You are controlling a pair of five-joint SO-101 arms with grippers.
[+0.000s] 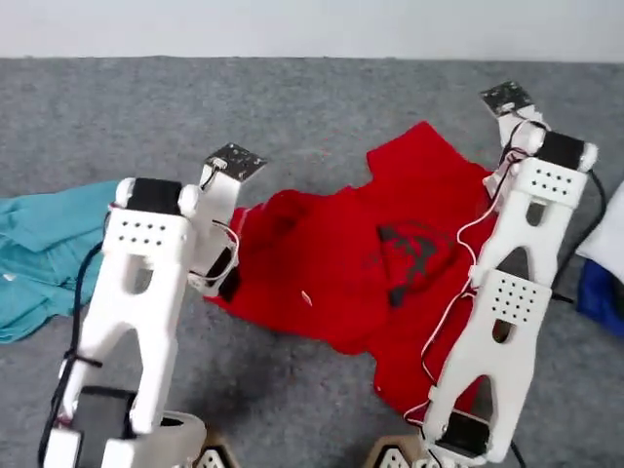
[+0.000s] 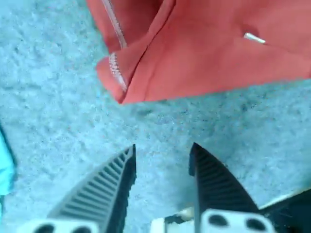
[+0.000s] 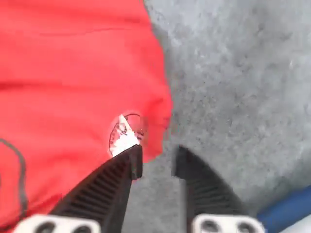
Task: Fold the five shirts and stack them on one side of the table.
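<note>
On the table [image 1: 292,107], left hand [image 2: 163,147], spread, hangs short of the red shirt [image 1: 331,263] corner; right hand [image 3: 159,149], spread, at its edge. Both should pinch hem before folding.

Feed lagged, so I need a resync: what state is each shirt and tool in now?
red shirt: unfolded, spread rumpled, print up.
teal shirt: unfolded, bunched up.
blue cloth: cut off by frame, fold unclear.
left tool: open, empty, over bare table near red shirt's corner.
right tool: open, at red shirt's edge.
</note>
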